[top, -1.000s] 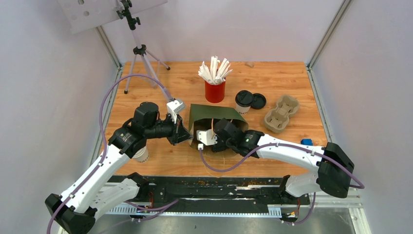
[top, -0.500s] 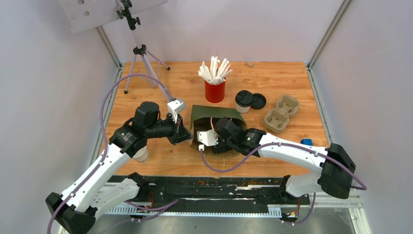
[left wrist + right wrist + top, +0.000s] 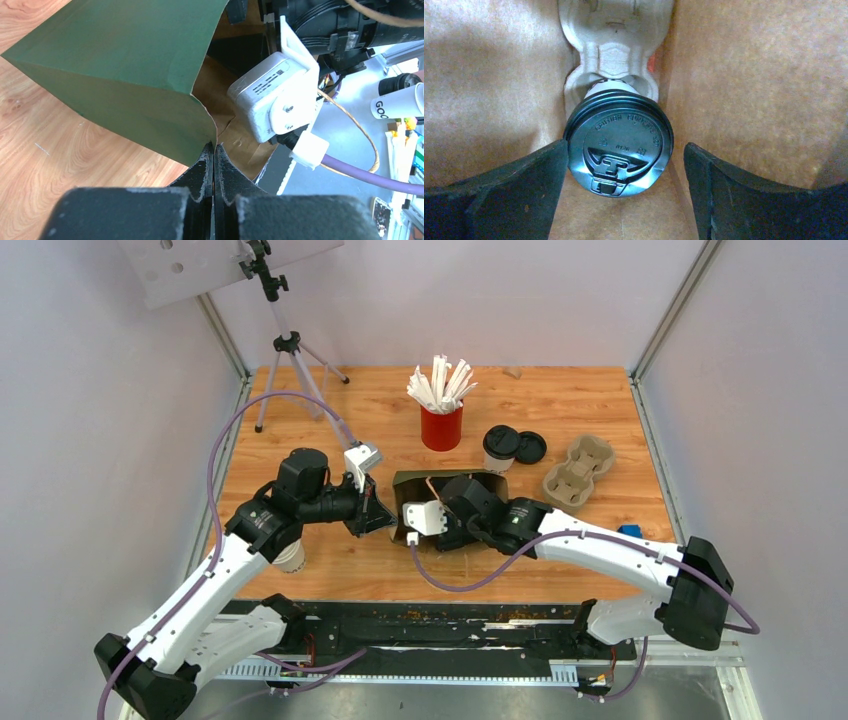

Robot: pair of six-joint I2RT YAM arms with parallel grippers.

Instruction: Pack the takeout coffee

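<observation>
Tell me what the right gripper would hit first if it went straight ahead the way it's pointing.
The takeout coffee, lid first. It sits between the open fingers of the right gripper, inside the green paper bag, with a cardboard carrier beyond it. Depth is hard to judge.

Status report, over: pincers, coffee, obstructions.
Left pincer shut on green bag rim. Right pincer open inside bag, flanking lidded coffee cup in pulp carrier. Nothing seen blocking.

1. The mouth of the green paper bag [image 3: 125, 65] is filled by the right gripper [image 3: 626, 160].
2. Between its spread fingers, passage is blocked by the black-lidded white paper cup [image 3: 618, 142].
3. Beyond the cup, the pulp carrier is met at 12 o'clock.
</observation>
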